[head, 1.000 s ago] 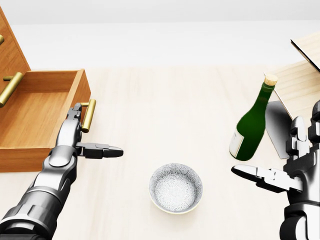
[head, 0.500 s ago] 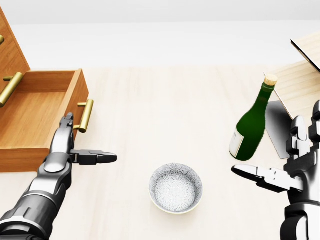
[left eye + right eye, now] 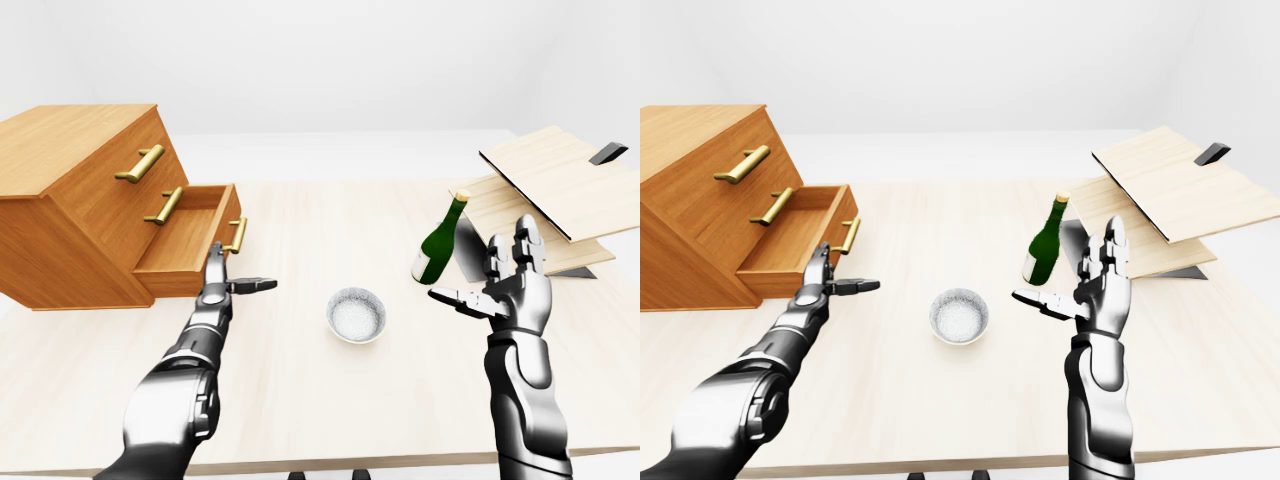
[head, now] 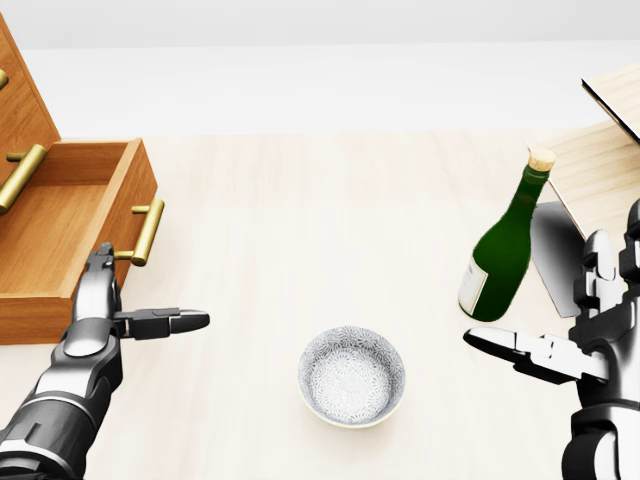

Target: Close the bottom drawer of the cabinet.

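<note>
Drawer: sticking out of the cabinet, at the table's left edge.
Left hand: fingers spread, pressing the drawer front.
Right hand: hovering released, grasping nothing.

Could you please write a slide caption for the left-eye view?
Left hand open at the bottom drawer, still partly out of the cabinet.

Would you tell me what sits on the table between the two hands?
Only the patterned bowl lies between the left hand and the right hand, shown in the head view.

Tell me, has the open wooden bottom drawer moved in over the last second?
Yes. In the head view the open wooden bottom drawer has slid left, farther from the patterned bowl, pushed by the left hand.
</note>
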